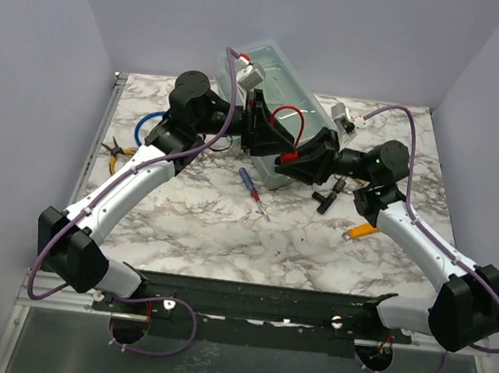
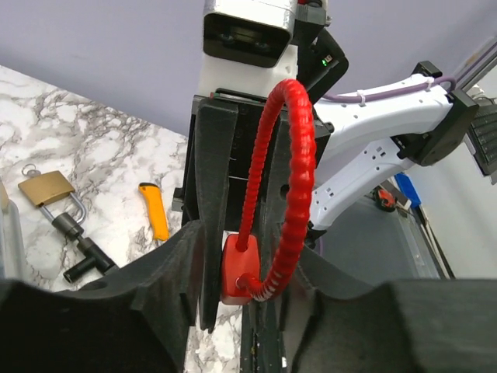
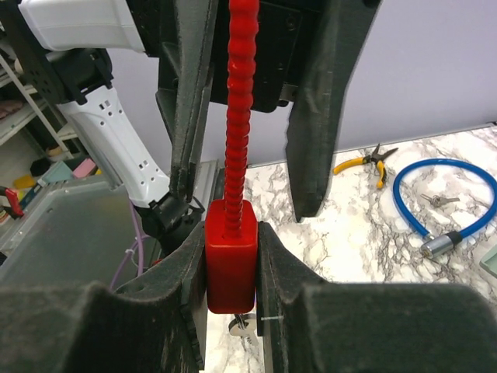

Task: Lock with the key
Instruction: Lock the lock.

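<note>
A red cable lock [image 3: 231, 256] with a ribbed red loop [image 2: 295, 171] is held above the table between both arms [image 1: 291, 119]. My right gripper [image 3: 231, 233] is shut on its red body, and a silver key [image 3: 247, 326] hangs from the body's underside. My left gripper [image 2: 252, 252] is open; its fingers stand apart on either side of the loop and of the right gripper's fingers, without touching the cable. The small brass padlock [image 2: 46, 188] with a silver shackle lies on the marble table, untouched, away from both grippers.
A clear plastic box [image 1: 277, 76] stands at the back behind the grippers. A blue cable lock [image 3: 443, 194] and yellow pliers [image 3: 365, 161] lie at the left. A screwdriver [image 1: 251, 187], an orange tool [image 2: 155, 210] and a black T-shaped piece [image 2: 81, 252] lie on the table.
</note>
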You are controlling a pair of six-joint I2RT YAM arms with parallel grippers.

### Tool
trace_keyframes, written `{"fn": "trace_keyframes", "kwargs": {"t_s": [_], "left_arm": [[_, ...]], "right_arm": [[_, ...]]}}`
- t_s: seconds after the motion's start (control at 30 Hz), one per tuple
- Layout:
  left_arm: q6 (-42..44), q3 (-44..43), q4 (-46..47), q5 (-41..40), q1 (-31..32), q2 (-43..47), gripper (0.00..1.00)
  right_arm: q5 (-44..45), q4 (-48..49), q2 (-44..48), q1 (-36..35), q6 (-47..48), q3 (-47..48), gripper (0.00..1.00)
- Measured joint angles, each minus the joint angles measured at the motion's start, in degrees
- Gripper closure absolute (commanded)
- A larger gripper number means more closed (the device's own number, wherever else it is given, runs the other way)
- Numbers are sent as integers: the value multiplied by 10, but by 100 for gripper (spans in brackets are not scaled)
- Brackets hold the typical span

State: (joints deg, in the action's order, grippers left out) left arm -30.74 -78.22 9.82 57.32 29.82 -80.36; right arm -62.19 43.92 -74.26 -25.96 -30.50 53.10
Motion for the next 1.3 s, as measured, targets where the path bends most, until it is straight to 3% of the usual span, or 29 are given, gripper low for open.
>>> {"fn": "trace_keyframes", "kwargs": {"t_s": [0.13, 0.33, 0.43, 0.6, 0.7, 1.03, 1.3], "left_arm": [[-12, -1, 10, 0, 3, -4, 69], [-28, -1, 28, 2, 6, -12, 96], [-38, -1, 37, 4, 7, -13, 100], [-47, -1, 39, 4, 7, -14, 100], [-49, -1, 39, 7, 5, -14, 100], [-41, 0, 37, 29, 1, -14, 100], [-21, 3, 16, 34, 0, -14, 100]], "right_arm": [[-3, 2, -3, 0, -9, 0, 100], [-3, 4, -8, 0, -25, 0, 95], [-2, 6, -9, 0, -32, 0, 84], [-2, -10, -8, 2, -36, 3, 41], [-7, -43, -7, 6, -35, 13, 32], [-18, -147, 14, 16, -9, 30, 33], [-18, -155, 14, 21, -30, 33, 51]]}}
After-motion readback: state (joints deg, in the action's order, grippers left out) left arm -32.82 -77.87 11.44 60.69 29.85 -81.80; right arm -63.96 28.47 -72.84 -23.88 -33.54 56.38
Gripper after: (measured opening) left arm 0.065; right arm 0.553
